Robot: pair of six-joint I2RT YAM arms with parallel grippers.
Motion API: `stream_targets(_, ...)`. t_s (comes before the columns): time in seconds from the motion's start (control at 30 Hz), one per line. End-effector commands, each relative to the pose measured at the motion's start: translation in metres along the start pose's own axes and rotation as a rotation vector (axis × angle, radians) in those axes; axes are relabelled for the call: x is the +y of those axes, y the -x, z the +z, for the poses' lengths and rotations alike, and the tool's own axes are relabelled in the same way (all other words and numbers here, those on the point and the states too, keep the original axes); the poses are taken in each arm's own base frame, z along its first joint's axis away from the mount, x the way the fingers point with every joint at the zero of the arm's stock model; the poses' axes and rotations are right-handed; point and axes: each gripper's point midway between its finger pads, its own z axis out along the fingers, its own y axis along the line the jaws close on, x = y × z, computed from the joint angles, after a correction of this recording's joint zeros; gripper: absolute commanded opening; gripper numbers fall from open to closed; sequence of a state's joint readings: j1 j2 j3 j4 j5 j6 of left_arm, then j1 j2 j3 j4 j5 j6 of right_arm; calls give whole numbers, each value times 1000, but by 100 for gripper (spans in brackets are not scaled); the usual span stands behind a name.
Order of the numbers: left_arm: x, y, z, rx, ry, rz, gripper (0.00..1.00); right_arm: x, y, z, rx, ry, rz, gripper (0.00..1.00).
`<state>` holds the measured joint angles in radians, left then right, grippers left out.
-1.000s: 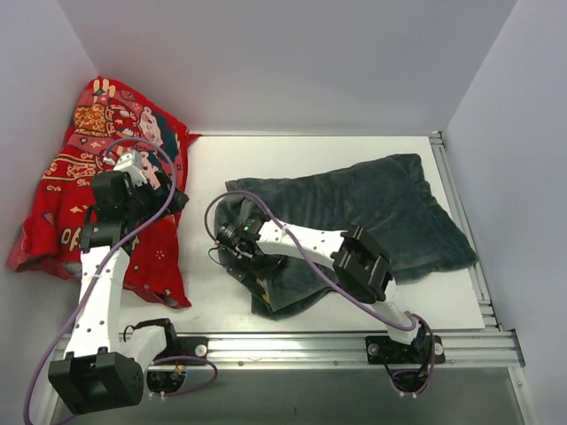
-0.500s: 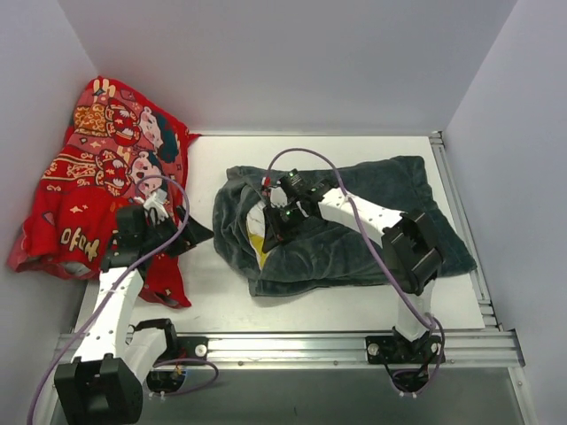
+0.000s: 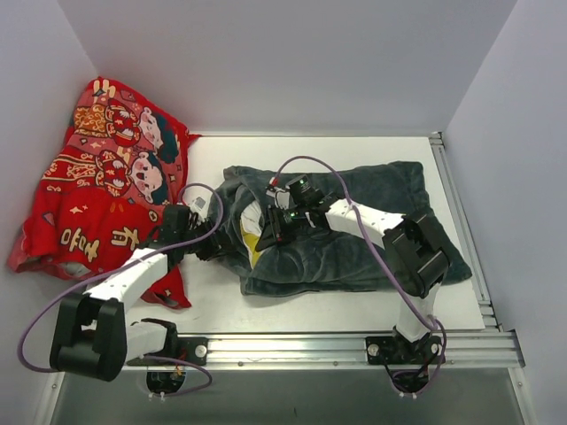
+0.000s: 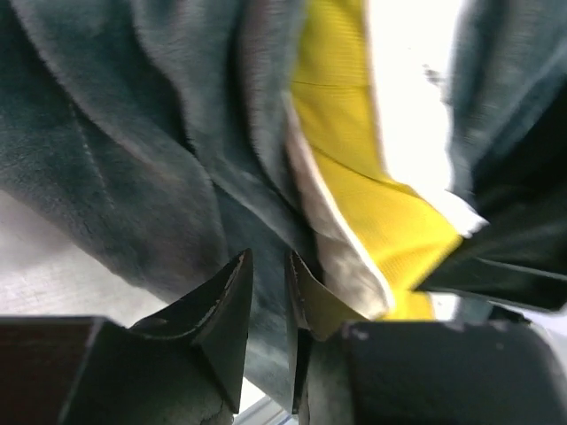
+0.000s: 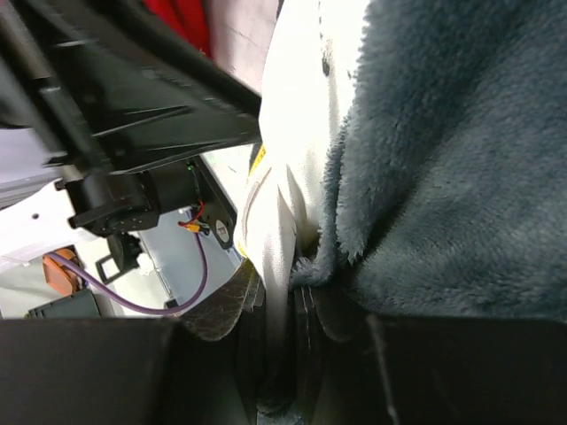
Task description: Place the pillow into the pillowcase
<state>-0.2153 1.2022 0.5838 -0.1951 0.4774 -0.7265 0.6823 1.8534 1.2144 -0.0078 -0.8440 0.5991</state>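
my right gripper (image 5: 282, 301) is pinched tight on the thin cloth at the mouth of the pillowcase (image 3: 354, 252), where white cloth meets grey fluff. my left gripper (image 4: 266, 279) has its fingers almost together with a fold of the grey cloth between them, at the left side of that mouth. the pillow (image 4: 354, 186) lies at the left, outside the pillowcase, and the pillowcase's white and yellow inside shows between my grippers.

unreadable yellow characters on red cloth (image 3: 97, 190)
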Motion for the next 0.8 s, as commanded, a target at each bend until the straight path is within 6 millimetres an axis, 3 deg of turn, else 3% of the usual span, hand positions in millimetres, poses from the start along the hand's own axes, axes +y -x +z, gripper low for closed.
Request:
stream_targets(0.0,-15,21,11,-88,-59,1,29,43,15,-23,-63,129,-67,0)
stream_targets(0.3,-35,15,43,-58,-111,11,34,51,16,-25,-73,166,-55,0)
stream_targets(0.47,-30,0,61,-16,-76,7,69,59,18,-29,-88,192,-55,0)
stream_targets(0.53,-27,-2,69,-12,-66,10,73,60,16,-29,-84,202,-54,0)
stream_targets(0.6,-31,-3,77,-11,-63,21,74,65,16,-32,-89,216,-49,0)
stream_targets(0.67,-22,-7,87,5,-17,11,72,68,16,-34,-94,229,-50,0)
stream_targets(0.77,-4,-3,97,7,90,30,59,69,16,-35,-98,232,-43,0)
